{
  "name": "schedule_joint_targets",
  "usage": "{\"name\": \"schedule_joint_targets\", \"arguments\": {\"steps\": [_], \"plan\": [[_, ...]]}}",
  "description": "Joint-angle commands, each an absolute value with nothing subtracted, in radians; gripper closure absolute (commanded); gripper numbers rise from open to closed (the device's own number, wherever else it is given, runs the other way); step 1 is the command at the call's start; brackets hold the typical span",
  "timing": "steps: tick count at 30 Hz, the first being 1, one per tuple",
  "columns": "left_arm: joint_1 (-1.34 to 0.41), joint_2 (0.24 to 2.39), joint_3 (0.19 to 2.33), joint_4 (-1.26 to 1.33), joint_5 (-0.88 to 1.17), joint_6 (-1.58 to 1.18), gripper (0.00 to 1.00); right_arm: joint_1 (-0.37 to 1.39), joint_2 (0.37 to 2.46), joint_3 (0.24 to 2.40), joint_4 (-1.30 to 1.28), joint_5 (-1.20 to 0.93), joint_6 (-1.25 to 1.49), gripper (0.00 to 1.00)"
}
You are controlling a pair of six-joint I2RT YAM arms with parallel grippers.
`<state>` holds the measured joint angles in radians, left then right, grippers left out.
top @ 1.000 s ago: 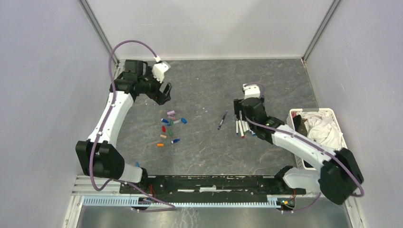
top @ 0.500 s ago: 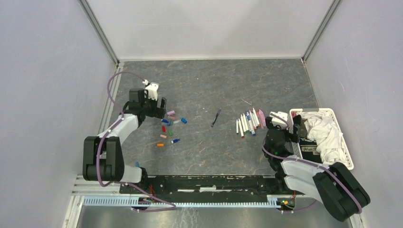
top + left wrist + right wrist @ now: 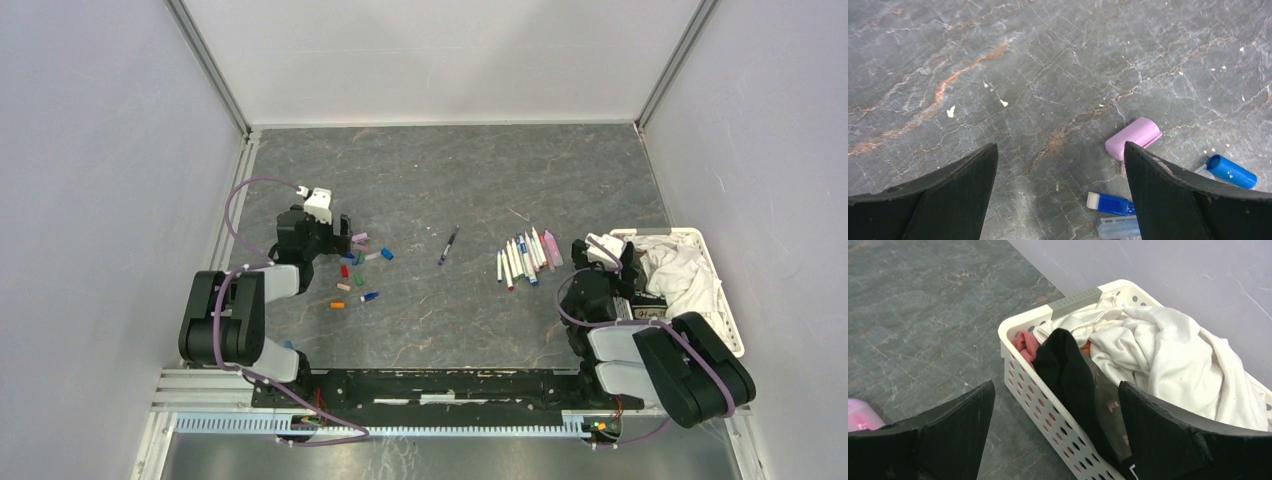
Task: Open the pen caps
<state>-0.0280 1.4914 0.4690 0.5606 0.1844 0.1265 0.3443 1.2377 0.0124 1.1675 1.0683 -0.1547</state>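
Several loose pen caps (image 3: 356,266) in pink, blue, red, green and orange lie scattered left of centre. My left gripper (image 3: 338,236) hangs open just left of them. In the left wrist view its gripper (image 3: 1059,146) is empty, with a pink cap (image 3: 1134,137) and blue caps (image 3: 1230,171) by the right finger. A row of white-barrelled pens (image 3: 525,258) lies right of centre, and one dark pen (image 3: 448,245) lies alone. My right gripper (image 3: 625,263) stands open and empty beside the basket; in the right wrist view that gripper (image 3: 1055,385) faces the basket wall.
A white perforated basket (image 3: 1013,347) at the right edge holds a white cloth (image 3: 1168,350) and a black cloth (image 3: 1068,365). The same basket (image 3: 722,300) sits against the right wall. Grey walls enclose the dark stone-patterned table on three sides.
Both arms have folded back toward their bases. The left gripper came down beside the caps; the right left the pens and now faces the basket. The dark pen shifted slightly left.
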Motion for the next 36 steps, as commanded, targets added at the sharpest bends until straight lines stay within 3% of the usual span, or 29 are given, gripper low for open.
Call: {"name": "schedule_joint_targets", "arguments": {"steps": [1,3,7,10,13,16,21,25,27,36], "plan": [[-0.026,1.486,0.437,0.759,0.142,0.077,0.00,0.303,1.286,-0.067,1.326,0.997,-0.132,0.02],[-0.026,1.466,0.412,0.784,0.138,0.077,0.00,0.294,1.322,-0.069,1.381,0.945,-0.169,0.02],[-0.026,1.422,0.356,0.844,0.133,0.078,0.00,0.228,1.304,-0.105,1.405,0.629,-0.202,0.02],[-0.026,1.421,0.349,0.857,0.132,0.078,0.00,0.210,1.301,-0.151,1.474,0.552,-0.204,0.02],[-0.026,1.483,0.307,1.017,0.164,0.066,0.00,0.201,1.422,-0.217,1.763,0.507,-0.239,0.02],[-0.023,1.474,0.287,1.035,0.145,0.063,0.00,0.203,1.354,-0.208,1.618,0.479,-0.226,0.02],[-0.024,1.530,0.148,1.350,0.154,0.059,0.00,0.204,1.379,-0.227,1.702,0.434,-0.256,0.02],[-0.022,1.531,0.223,1.212,0.104,0.038,0.00,0.177,1.377,-0.113,1.468,0.497,-0.192,0.02],[-0.020,1.533,0.225,1.206,0.100,0.032,0.00,0.111,1.358,-0.097,1.404,0.401,-0.148,0.02],[-0.014,1.529,0.219,1.215,0.105,0.027,0.00,0.110,1.361,-0.103,1.426,0.400,-0.153,0.02]]}}
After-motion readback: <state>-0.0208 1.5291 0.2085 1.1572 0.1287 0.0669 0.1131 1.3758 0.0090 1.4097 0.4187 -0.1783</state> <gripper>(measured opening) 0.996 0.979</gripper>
